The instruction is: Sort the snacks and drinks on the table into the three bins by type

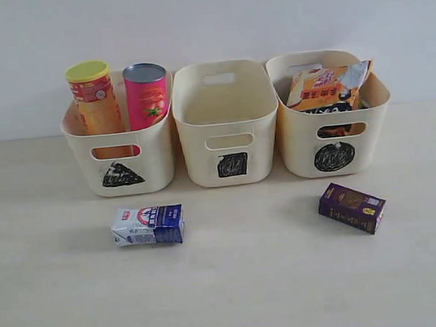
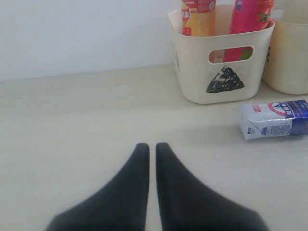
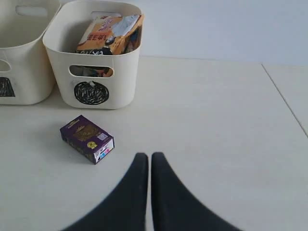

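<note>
Three alike cream plastic tubs with handle cutouts stand in a row at the back of the pale worktop (image 1: 249, 288), rims close together; the left bin (image 1: 161, 149) bears a black scribbled triangle, the middle bin (image 1: 196, 154) a square, the right bin (image 1: 295, 147) a circle.

The triangle bin holds two tall chip tubes, both upright and side by side: a yellow-orange tube with a yellow lid (image 1: 96, 97) and a pink tube with tomato print and a silvery top (image 1: 147, 96); the circle bin holds a crinkly orange noodle bag (image 1: 325, 87), lying tilted across its top, with a darker bag (image 1: 332, 109) mostly hidden beneath it.

Both drinks lie on the worktop, outside the bins; the small white-and-blue rectangular carton (image 1: 147, 225) lies on its side in front of the triangle bin, apart from it; the small dark purple carton with gold print (image 1: 351, 207) lies flat and skewed in front of the circle bin, also apart from it.

The left jaws are closed on nothing, their dark fingers (image 2: 132, 192) pressed together but for a thin slit; the white-and-blue carton lies well ahead of them and off to one side; the right jaws are likewise closed and hold nothing, their fingers (image 3: 168, 197) high above the worktop, with the purple carton ahead of them and off to the left.
</note>
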